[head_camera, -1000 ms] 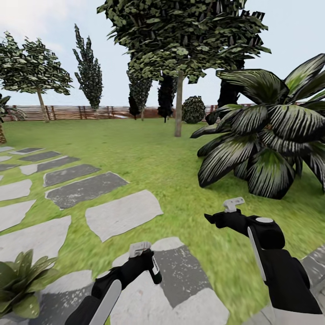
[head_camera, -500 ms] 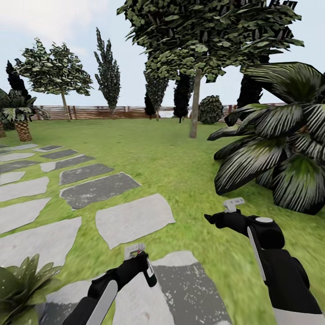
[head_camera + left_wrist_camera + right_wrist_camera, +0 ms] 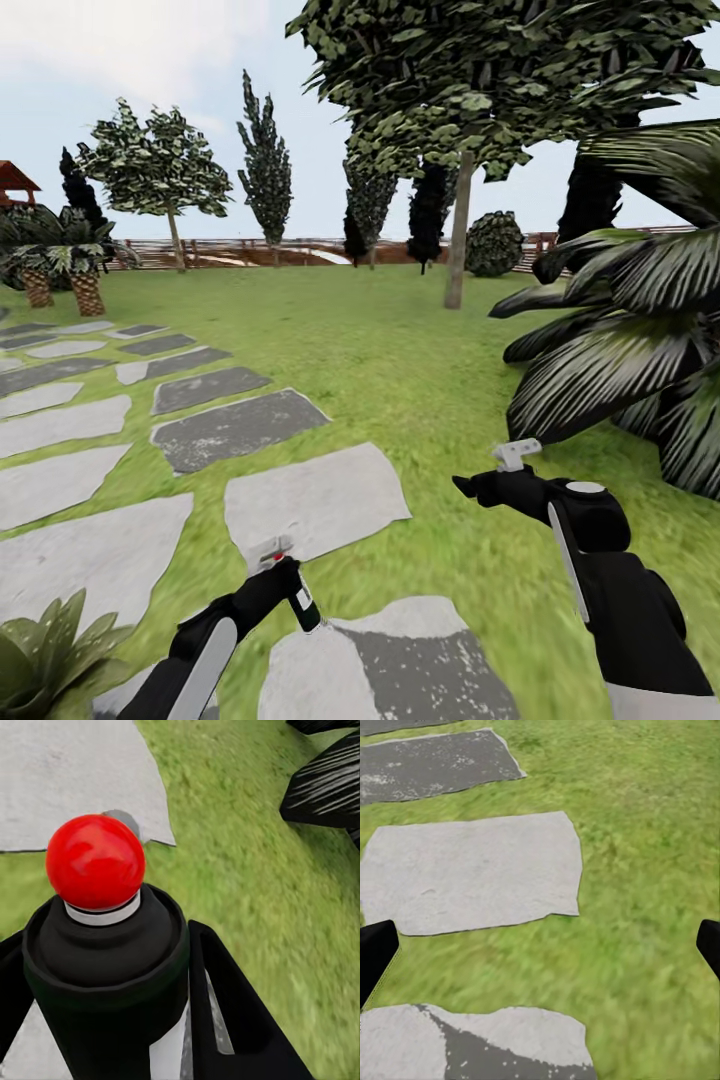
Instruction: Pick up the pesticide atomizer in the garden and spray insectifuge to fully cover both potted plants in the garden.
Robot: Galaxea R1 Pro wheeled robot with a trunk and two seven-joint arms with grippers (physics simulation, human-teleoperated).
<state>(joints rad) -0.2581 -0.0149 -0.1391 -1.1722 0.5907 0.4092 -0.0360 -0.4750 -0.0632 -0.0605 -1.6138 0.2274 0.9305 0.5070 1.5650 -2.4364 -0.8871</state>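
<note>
At the far left of the head view, pointed green leaves of a low plant [image 3: 45, 650] poke up from the bottom corner; its pot is cut off, so I can't be sure it is one of the potted plants. Flat stepping stones [image 3: 310, 500] cross the lawn [image 3: 400, 360] beside it. Low and left of centre, the left gripper [image 3: 285, 590] is clamped around the spray bottle [image 3: 300, 600], held above a stone. From the left wrist camera the bottle [image 3: 105, 967] sits between the dark fingers [image 3: 232, 1020], red tip [image 3: 95, 861] on top (very close to the lens). Further right, the right gripper [image 3: 480, 487] hangs over grass; its wrist camera shows fingertips [image 3: 375, 952] spread wide with nothing between them. A big striped-leaf bush [image 3: 630, 350] stands at the right edge, and trees and a wooden fence [image 3: 300, 250] line the back.
</note>
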